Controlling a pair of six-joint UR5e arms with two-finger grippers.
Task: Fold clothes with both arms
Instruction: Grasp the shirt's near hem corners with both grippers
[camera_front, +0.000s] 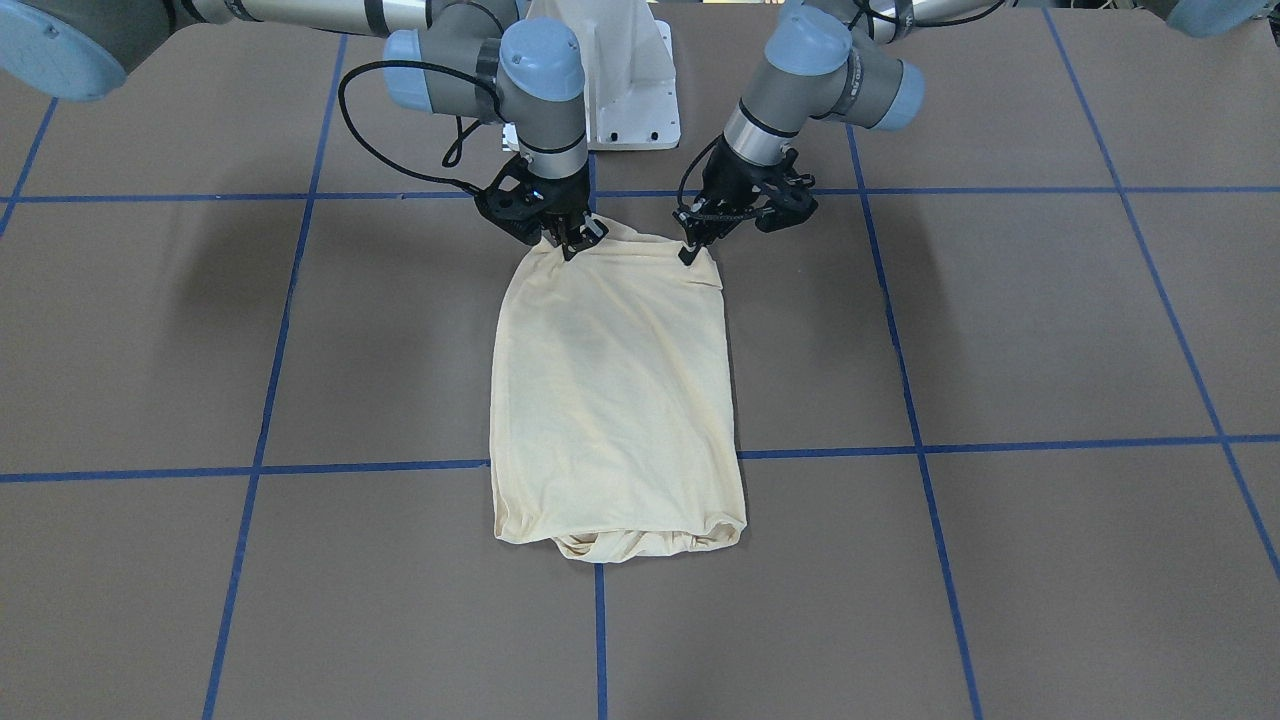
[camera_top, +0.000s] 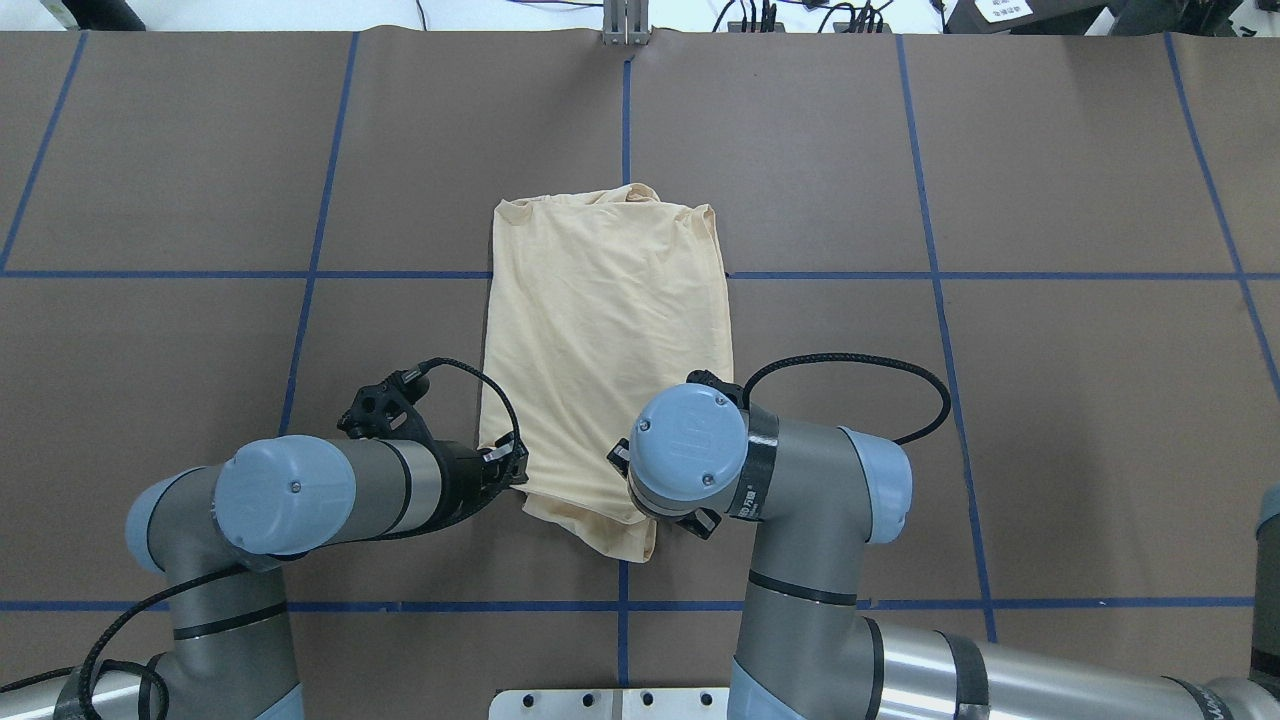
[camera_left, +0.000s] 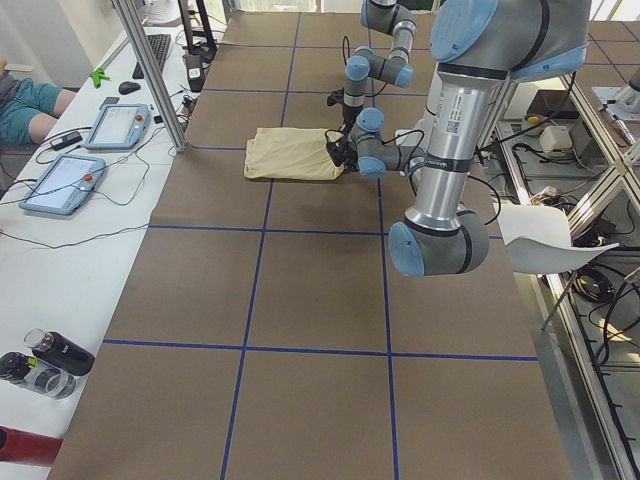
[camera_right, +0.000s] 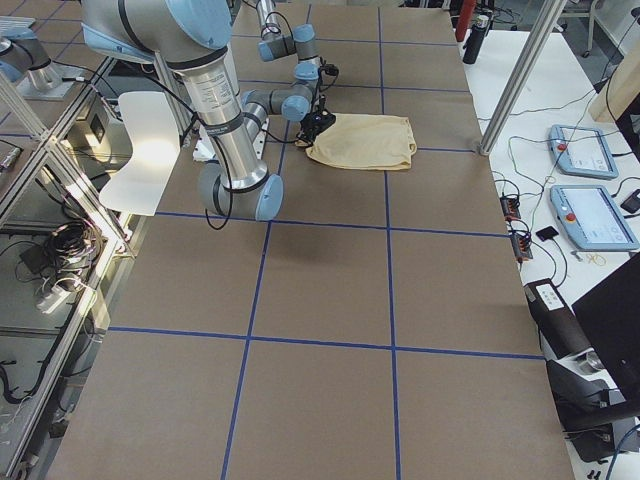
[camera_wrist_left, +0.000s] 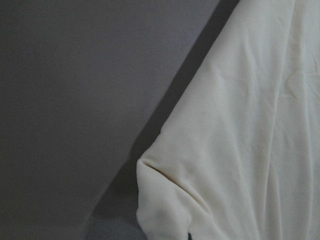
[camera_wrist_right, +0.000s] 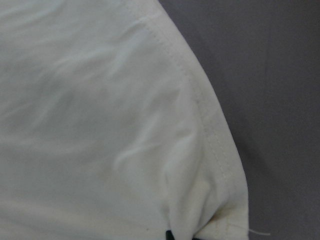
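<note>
T-shirt: the cream T-shirt (camera_front: 612, 380) lay as a narrow rectangle mid-frame in the front-facing view, flat on the bench (camera_front: 1000, 330) and straddling a blue tape line (camera_front: 900, 450). No print showed.
Right pincer: the right pincer (camera_front: 570, 238) sat at the shirt's upper-left corner in that view, nipped closed on the fabric, with the corner raised a little.
Left pincer: the left pincer (camera_front: 694, 244) sat at the upper-right corner and looked clamped on the edge. Its wrist view showed the corner off the bench with shadow under it.
Risk, slip: the fabric was thin and both bites were shallow and right at the corners. One corner could pull free mid-lift and skew the fold.
Risk, layers: the shirt was already stacked in layers. A pincer holding only the top ply would peel the stack open.
Risk, far end: the bunched end (camera_front: 620, 545) at lower centre looked loose. Dragging rather than lifting could spill whatever was tucked there.
Risk, sync: uneven travel between the left arm (camera_front: 800, 80) and the right arm (camera_front: 540, 90) would twist the held edge.
Count: 1 T-shirt, 2 arms, 2 pincers, 1 white pedestal base (camera_front: 625, 90).
</note>
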